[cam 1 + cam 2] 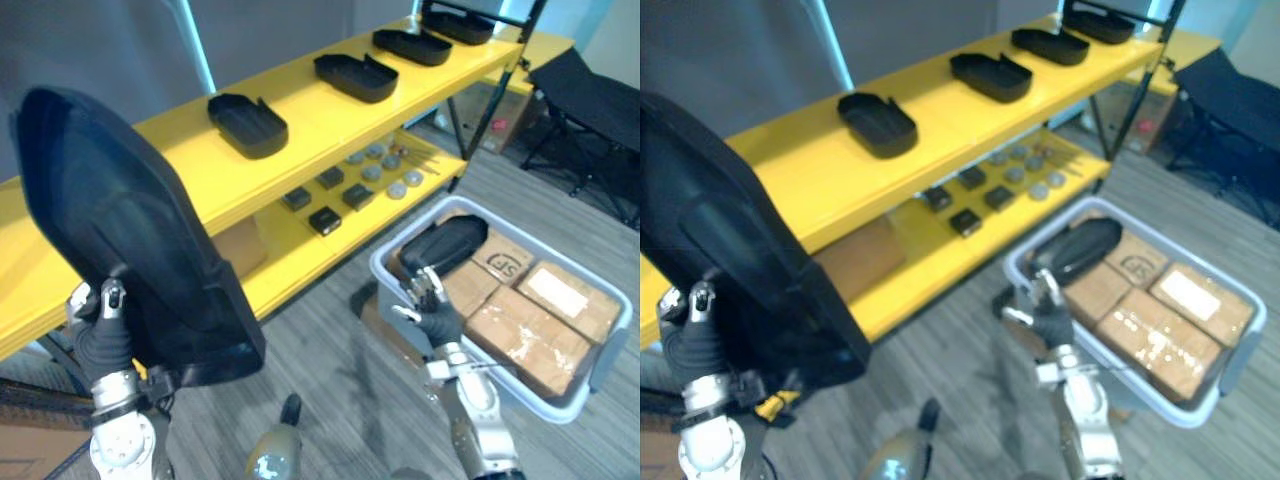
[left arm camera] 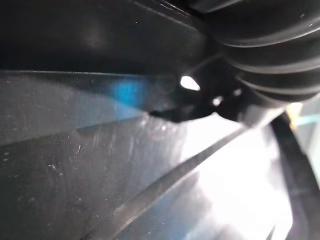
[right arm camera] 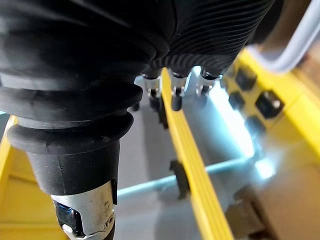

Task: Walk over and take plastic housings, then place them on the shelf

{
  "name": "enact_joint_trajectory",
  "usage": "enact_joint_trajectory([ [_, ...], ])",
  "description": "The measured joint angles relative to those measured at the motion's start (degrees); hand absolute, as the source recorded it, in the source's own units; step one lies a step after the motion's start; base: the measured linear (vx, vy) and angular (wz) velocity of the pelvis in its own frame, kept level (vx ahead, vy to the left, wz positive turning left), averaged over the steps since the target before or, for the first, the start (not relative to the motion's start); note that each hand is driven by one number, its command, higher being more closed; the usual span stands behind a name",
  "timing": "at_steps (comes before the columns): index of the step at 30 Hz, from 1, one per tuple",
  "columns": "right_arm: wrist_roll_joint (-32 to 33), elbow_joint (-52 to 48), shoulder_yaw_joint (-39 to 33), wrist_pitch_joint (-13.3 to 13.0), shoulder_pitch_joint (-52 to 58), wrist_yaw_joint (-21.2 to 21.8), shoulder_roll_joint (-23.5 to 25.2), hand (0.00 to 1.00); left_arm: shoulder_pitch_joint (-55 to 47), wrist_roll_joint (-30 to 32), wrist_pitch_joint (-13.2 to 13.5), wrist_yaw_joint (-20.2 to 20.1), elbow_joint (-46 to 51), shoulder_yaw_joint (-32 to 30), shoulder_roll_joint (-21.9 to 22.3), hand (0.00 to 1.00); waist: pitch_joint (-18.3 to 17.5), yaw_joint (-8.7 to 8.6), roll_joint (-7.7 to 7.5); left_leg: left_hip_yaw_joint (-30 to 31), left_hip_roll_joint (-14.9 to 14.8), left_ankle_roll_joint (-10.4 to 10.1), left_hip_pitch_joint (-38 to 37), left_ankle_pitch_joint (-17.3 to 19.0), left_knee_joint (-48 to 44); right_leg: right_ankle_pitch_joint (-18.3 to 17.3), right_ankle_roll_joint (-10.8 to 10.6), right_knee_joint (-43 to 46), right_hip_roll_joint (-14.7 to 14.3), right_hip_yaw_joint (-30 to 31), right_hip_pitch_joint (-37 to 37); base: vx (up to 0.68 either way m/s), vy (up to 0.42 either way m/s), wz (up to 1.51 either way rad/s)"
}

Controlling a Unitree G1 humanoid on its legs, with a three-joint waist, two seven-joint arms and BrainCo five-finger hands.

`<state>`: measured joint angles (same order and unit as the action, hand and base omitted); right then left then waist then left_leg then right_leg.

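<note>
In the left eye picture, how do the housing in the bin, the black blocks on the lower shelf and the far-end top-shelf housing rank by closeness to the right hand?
From the right hand:
1. bin housing, inside the grey bin, just ahead of it.
2. black blocks, on the lower shelf, off to its left.
3. far-end housing, on the top shelf, farthest back.

The yellow shelf (image 1: 330,125) stands out past your right hand (image 1: 437,318). On its top board you see four black housings (image 1: 247,124) in a row, well beyond that hand. On the lower board, nearer to it, lie small black boxes (image 1: 325,220), grey round discs (image 1: 397,188) and a brown box (image 1: 240,245).
</note>
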<state>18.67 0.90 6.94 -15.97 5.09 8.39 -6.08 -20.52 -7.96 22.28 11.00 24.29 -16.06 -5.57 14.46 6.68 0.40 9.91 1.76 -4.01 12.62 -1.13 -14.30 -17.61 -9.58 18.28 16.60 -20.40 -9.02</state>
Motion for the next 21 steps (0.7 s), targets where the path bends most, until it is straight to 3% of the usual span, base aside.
enact_joint_trajectory([
  [3, -0.35, 0.02, -0.20, -0.03, -0.18, -2.04, 1.26, 0.00, -0.10, -0.14, -0.02, -0.80, 1.49, -2.60, 0.57, 1.00, -0.84, 0.84, -2.20, -1.85, 2.25, 1.57, 1.58, 5.14, -6.34, -1.09, 1.24, -2.71, 1.67, -0.24, -3.10, 0.16, 0.131, 0.12],
  [4, -0.32, -0.11, -0.62, -0.12, -0.13, -2.43, 1.23, 0.00, -0.02, -0.17, 0.03, -1.05, 2.32, -3.57, 0.74, 1.00, -1.72, 0.97, -2.56, -2.96, 2.84, 2.14, 1.47, 7.23, -7.69, -0.52, 5.42, -1.30, 1.71, 0.17, -3.95, 0.26, 0.116, 0.35],
  [5, -0.30, -0.12, -1.51, -0.51, -0.18, -2.51, 0.76, 0.00, 0.97, -0.15, -0.09, -1.05, 2.38, -3.76, 1.24, 1.00, -2.12, 0.56, -2.03, -1.98, 3.25, 2.26, 1.49, 8.16, -9.04, 2.47, 7.25, 8.15, 2.76, 2.44, -0.32, 0.28, 0.176, 0.41],
  [6, -0.30, -0.12, -1.73, -0.57, -0.18, -2.54, 0.83, 0.00, 1.20, -0.14, -0.09, -1.05, 2.51, -3.77, 1.29, 1.00, -2.34, 0.38, -1.95, -1.50, 3.38, 2.46, 1.40, 8.56, -9.20, 4.60, 7.51, 13.36, 3.29, 3.92, 2.49, 0.21, 0.180, 0.47],
  [8, -1.07, -0.01, -2.89, -1.64, -0.59, -3.12, 2.03, 0.00, 2.17, -0.11, -1.23, -0.64, 2.80, -4.00, -0.33, 1.00, -2.50, 0.07, -3.14, 0.02, 3.86, 4.35, -1.70, 9.70, -7.01, 16.13, 7.08, 28.63, 5.25, 9.17, 10.73, 0.25, 0.135, 0.26],
  [9, -1.54, 0.15, -2.91, -1.72, -0.97, -3.35, 2.28, 0.00, 2.29, -0.12, -1.71, -0.33, 2.79, -4.03, -0.78, 1.00, -2.48, -0.03, -3.18, 0.44, 3.89, 4.85, -2.73, 9.82, -6.41, 15.69, 6.83, 31.46, 5.32, 9.91, 12.14, 0.43, 0.051, 0.19],
  [10, -1.80, 0.18, -2.93, -1.83, -2.06, -3.52, 2.26, 0.00, 2.66, -0.15, -2.42, 0.22, 2.77, -4.03, -0.84, 1.00, -2.44, -0.49, -3.11, 1.42, 3.52, 5.44, -5.04, 10.40, -5.59, 10.45, 7.03, 35.57, 4.59, 9.77, 14.50, 0.42, -0.003, 0.24],
  [11, -2.28, 0.13, -3.16, -2.13, -3.35, -3.49, 1.99, 0.00, 2.84, -0.26, -2.57, 0.66, 2.74, -3.86, -0.79, 1.00, -2.32, -1.28, -2.43, 2.75, 2.70, 5.13, -7.46, 10.38, -4.61, 6.40, 7.24, 34.79, 2.17, 9.26, 16.00, 0.40, -0.006, 0.27],
  [12, -2.49, -0.06, -3.59, -2.40, -3.82, -3.48, 1.79, 0.00, 3.23, -0.31, -2.73, 0.77, 2.73, -3.76, -0.89, 1.00, -2.30, -1.40, -2.20, 3.34, 2.30, 5.02, -8.75, 10.44, -3.81, 4.80, 7.35, 32.72, 0.93, 9.24, 16.67, 0.24, -0.030, 0.36],
  [13, -2.37, -0.51, -4.37, -2.76, -4.31, -3.27, 1.10, 0.00, 4.29, -0.31, -2.94, 1.04, 2.51, -3.37, -1.05, 1.00, -2.41, -1.55, -1.53, 4.18, 1.45, 4.73, -9.72, 10.74, -3.21, 3.33, 7.76, 28.05, -1.20, 9.36, 17.49, 0.28, -0.101, 0.64],
  [14, -0.93, -0.73, -5.71, -2.90, -5.46, -2.33, -0.88, 0.00, 7.02, -0.53, -3.32, 1.58, 1.51, -3.11, -1.25, 1.00, -2.55, -2.06, -0.35, 7.01, 0.47, 4.32, -10.48, 11.79, -3.20, 3.02, 8.06, 17.90, -4.74, 11.36, 18.96, 0.26, -0.120, 0.77],
  [17, 3.60, -1.80, -6.70, -2.74, -6.52, 0.47, -3.27, 0.00, 10.69, -0.53, -3.90, 2.80, -2.09, -2.48, -2.78, 1.00, -2.75, -2.89, -0.36, 12.28, 0.59, 2.34, -10.59, 13.86, -4.35, 6.05, 4.56, 2.85, -7.99, 19.62, 20.05, 0.26, -0.246, 1.11],
  [19, 5.38, -4.47, -6.26, -2.30, -6.53, 1.67, -3.34, 0.00, 10.34, -0.51, -4.42, 3.54, -2.66, -1.47, -3.09, 1.00, -4.02, -2.92, -2.31, 15.78, 1.58, 0.83, -10.73, 15.76, -4.24, 8.71, 4.38, -0.03, -7.43, 21.08, 19.46, 0.26, -0.394, 1.29],
  [20, 5.36, -6.50, -6.00, -2.14, -6.83, 1.87, -3.86, 0.00, 9.19, -0.52, -4.54, 3.54, -2.48, -0.73, -1.89, 1.00, -4.77, -2.52, -2.70, 17.43, 1.03, -0.49, -10.73, 16.83, -4.31, 12.63, 1.74, -0.33, -7.28, 19.67, 18.54, 0.29, -0.437, 1.28],
  [21, 5.35, -6.90, -5.71, -2.02, -7.55, 1.69, -5.30, 0.00, 7.17, -0.50, -5.40, 3.36, -2.31, 0.68, 0.54, 1.00, -5.70, -2.50, -0.18, 15.88, -2.03, -1.51, -10.46, 16.60, -4.07, 11.99, 3.32, -1.10, -8.82, 15.46, 16.84, 0.28, -0.417, 1.25],
])
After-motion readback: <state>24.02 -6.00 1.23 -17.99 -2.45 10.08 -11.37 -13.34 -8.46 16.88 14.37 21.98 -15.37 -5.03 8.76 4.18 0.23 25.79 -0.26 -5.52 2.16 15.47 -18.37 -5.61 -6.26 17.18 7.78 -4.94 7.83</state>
